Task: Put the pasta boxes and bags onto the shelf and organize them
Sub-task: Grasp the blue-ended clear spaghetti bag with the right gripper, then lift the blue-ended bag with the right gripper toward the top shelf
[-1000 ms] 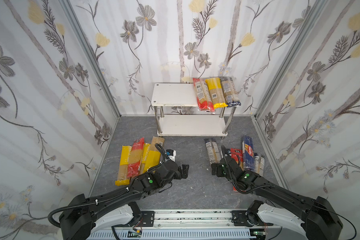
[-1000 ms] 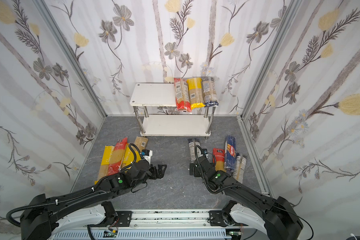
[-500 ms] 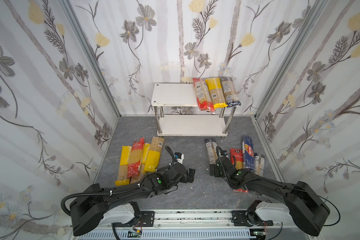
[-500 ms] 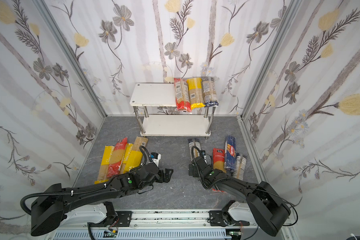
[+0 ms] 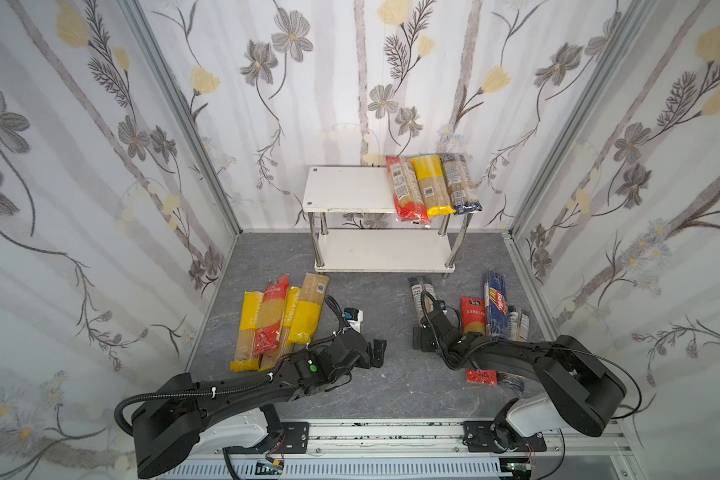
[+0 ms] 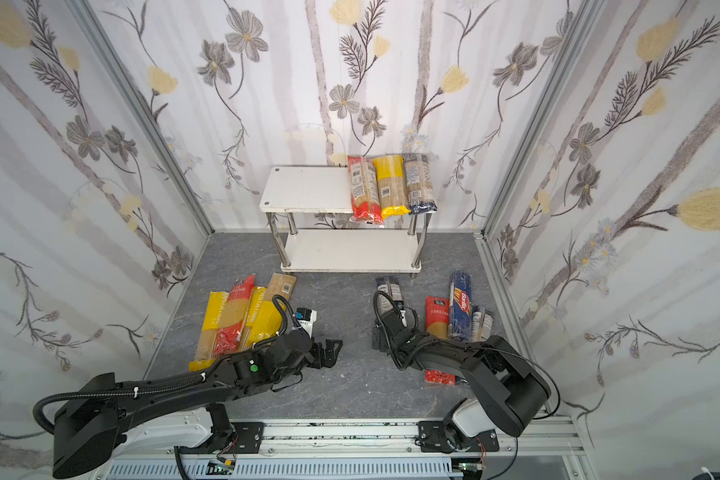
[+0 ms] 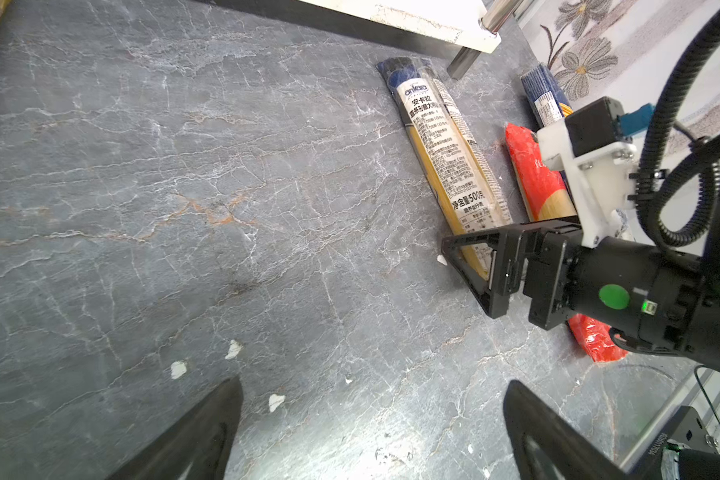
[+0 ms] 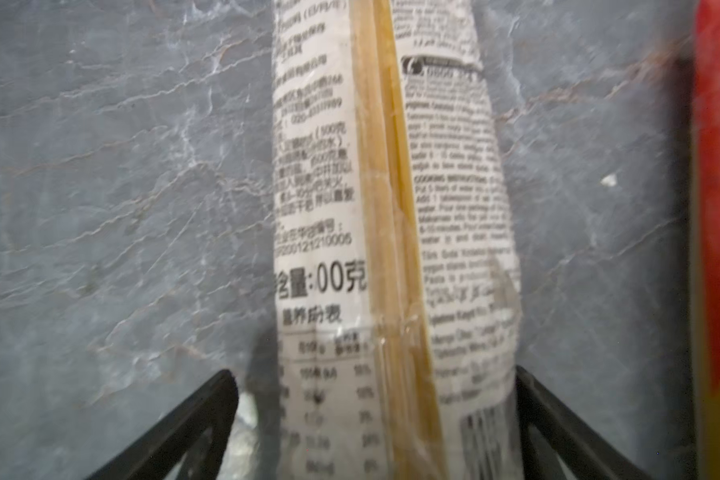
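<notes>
Nearest the rail (image 5: 391, 432), the left gripper (image 7: 373, 384) hangs with fingers spread and empty over bare grey worktop (image 7: 184, 187), while the right gripper (image 8: 373, 374) straddles the white-labelled Ankara spaghetti bag (image 8: 391, 208) toward its near end, fingers wide on either side and not yet closed on it. Taken that far from its middle, the long bag would likely droop or swing on lifting and slip from the slick film. One finger sits in the narrow lane beside the red bag (image 5: 472, 320), which it may drag along, and the two grippers stand near enough to clash if either swings inward. Farther back, the Barilla box (image 5: 497, 303) and the yellow and red bags (image 5: 275, 320) lie unshelved on the worktop. On the shelf (image 5: 350, 193) three bags (image 5: 431, 187) overhang the top board's front edge, so a careless arrival could knock them off. Against a second ago, the left gripper has moved from the yellow and red bags toward the middle and the right gripper has settled lower over its bag; fingers stay spread, packs unmoved.
</notes>
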Available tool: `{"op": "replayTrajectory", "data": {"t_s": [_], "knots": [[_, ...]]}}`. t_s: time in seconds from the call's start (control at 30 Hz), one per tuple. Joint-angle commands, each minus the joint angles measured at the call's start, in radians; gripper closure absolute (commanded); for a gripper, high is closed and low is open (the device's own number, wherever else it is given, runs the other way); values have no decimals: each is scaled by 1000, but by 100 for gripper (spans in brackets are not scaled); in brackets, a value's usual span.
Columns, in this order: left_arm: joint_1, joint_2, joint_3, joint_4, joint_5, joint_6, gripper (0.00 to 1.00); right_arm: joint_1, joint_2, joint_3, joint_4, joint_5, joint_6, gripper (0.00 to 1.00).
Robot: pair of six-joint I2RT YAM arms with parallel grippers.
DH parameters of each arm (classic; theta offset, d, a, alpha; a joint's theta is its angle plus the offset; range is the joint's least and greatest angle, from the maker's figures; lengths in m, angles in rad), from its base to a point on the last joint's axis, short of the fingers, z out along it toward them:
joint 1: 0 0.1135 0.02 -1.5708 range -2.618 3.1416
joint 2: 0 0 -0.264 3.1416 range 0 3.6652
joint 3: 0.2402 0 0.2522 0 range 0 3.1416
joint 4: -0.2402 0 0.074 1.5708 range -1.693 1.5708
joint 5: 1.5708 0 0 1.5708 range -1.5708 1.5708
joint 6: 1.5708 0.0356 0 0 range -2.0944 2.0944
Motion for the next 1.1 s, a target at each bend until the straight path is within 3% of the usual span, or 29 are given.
{"op": "replayTrajectory", "data": {"t_s": [0.0, 0.1, 0.3, 0.47, 0.6, 1.07], "knots": [[0, -5, -8, 27, -27, -9, 0, -1, 40, 7, 41, -12, 27, 2], [2, -7, -12, 27, -33, -2, 0, -1, 71, 6, 56, -21, 36, 11], [0, -19, -20, 27, -39, 2, 0, -1, 87, -9, 71, -49, 47, 55], [-1, -44, -35, 27, -46, -4, 0, 8, 51, -20, 56, -85, 40, 71], [0, -82, -52, 25, -48, -11, 0, 25, -17, -30, 15, -94, 44, 75], [0, -340, -159, 12, -62, -31, 0, 137, -392, 6, -240, -76, 68, 77]]}}
